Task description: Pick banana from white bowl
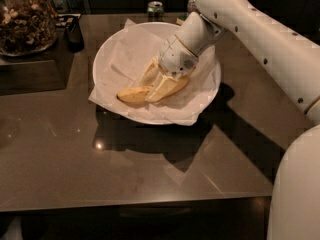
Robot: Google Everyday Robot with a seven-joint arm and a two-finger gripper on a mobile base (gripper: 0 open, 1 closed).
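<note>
Counter: a glossy dark brown stone counter [150, 169] fills the view, with its near edge running along the bottom.
Bowl: a wide, shallow round white bowl [102, 51] sits toward the far edge, a little right of the middle.
Lining: crumpled white paper [127, 54] covers the inside of the bowl and hangs over its near rim.
Banana: a curved yellow banana with brown spots [132, 94] lies on the paper in the near half of the bowl, its free end pointing toward the left edge.
Gripper: the white arm's two-finger gripper [152, 90] reaches down into the bowl from the far right corner.
Claw: the pale yellow padded fingers [167, 86] lie along either side of the banana's right half and appear to pinch it.
Arm: the white jointed arm [250, 34] crosses the right edge above the bowl.
Jar: a glass jar of brown nuts [22, 19] stands in the far left corner.
Can: a small metal can [155, 9] stands at the far edge, just behind the bowl.
</note>
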